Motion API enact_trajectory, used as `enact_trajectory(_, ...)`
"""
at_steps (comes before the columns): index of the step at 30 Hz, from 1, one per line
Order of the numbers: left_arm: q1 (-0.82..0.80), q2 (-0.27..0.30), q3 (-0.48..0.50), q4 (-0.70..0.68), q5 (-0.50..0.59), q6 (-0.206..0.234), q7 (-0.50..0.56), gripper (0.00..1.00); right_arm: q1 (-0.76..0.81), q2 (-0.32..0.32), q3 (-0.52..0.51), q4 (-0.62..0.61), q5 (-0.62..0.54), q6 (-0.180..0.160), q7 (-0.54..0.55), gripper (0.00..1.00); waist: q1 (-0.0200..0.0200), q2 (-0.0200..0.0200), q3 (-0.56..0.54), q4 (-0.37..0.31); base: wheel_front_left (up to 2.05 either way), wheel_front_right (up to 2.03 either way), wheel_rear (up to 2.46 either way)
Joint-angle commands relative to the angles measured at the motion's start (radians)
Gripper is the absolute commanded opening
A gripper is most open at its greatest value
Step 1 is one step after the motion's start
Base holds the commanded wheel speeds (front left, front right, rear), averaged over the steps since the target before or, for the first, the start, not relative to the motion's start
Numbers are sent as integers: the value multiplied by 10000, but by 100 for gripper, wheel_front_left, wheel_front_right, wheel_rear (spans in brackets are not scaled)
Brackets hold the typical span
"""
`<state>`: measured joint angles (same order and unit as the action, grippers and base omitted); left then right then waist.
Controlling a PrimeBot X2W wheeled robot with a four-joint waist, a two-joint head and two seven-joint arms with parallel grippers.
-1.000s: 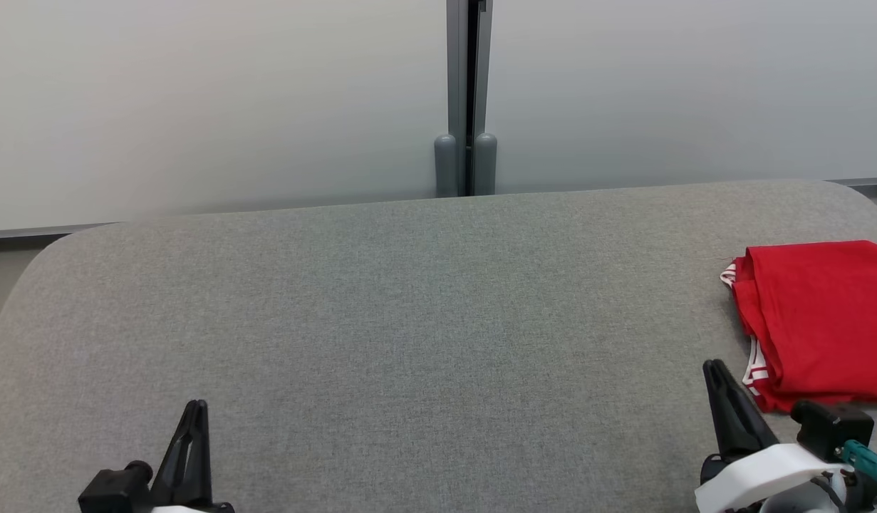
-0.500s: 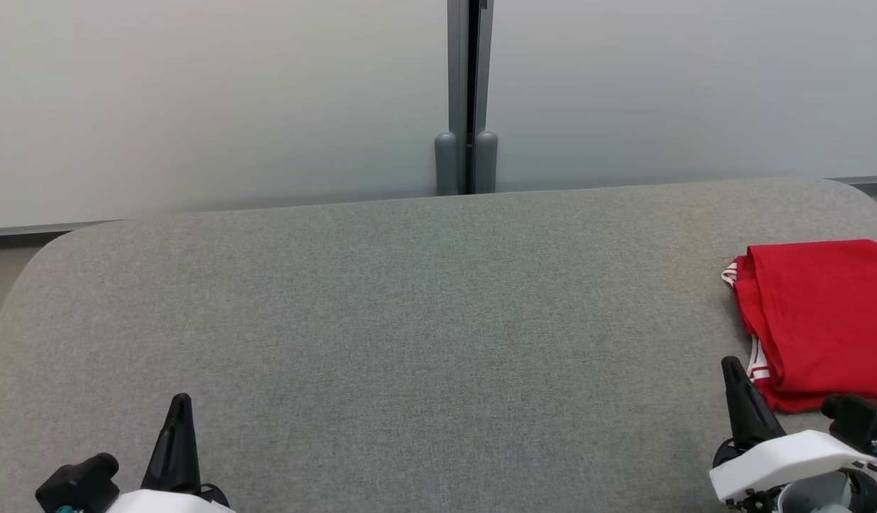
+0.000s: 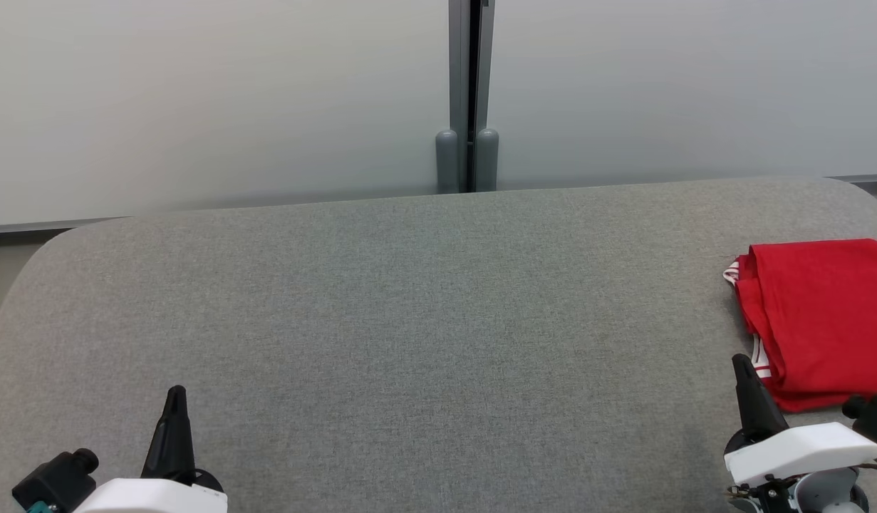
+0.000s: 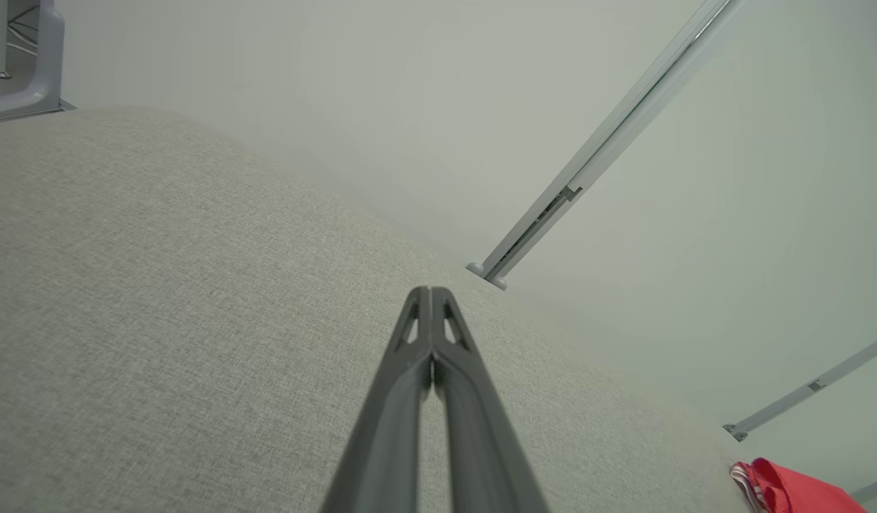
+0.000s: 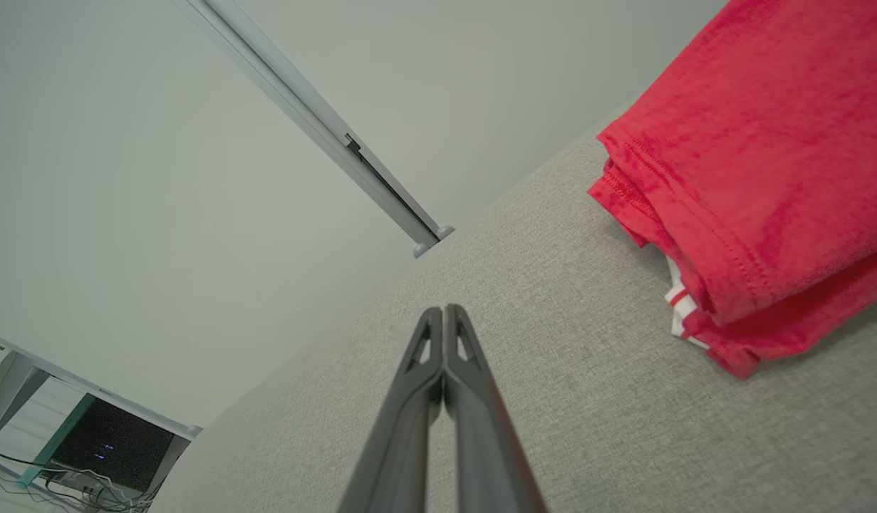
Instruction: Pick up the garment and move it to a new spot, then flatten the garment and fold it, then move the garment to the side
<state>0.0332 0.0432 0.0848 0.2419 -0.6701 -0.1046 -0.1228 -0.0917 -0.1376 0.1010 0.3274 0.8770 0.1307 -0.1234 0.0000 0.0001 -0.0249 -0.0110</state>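
A broad table (image 3: 410, 320) covered in grey woven fabric, its corners rounded, stands against pale wall panels (image 3: 196, 100). A grey metal post (image 3: 467, 71) splits the panels just behind the table's far edge, ending in two rounded feet. The light is soft and even

Head view: high behind the grey padded top (image 3: 424, 320), facing forward and down; takes in its full width, back to the pale wall panels (image 3: 196, 100) and the seam post (image 3: 466, 92).
Left wrist view: low and close over the padded top, sighting along the left gripper (image 4: 430, 291) diagonally toward the seam post; scene tilted.
Right wrist view: low, close, sighting along the right gripper (image 5: 444, 308); red garment (image 5: 751, 164) near at upper right.
Shared ground: all 3 catch the padded top, the seam post and the red garment; head view holds both grippers at its bottom corners.
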Motion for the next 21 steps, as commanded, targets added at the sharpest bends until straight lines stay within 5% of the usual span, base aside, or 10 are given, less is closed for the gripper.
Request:
enact_trajectory(1,-367,73,61,-141,-268,-48,62,0,-220,-47,-121,-192,236,2,44,0,0,-1,2,1,0,0,0)
enact_trajectory(21,-720,82,139,-97,-3053,-115,769,0,-232,226,-751,-403,2403,1,760,0,0,-1,64,26,0,0,0)
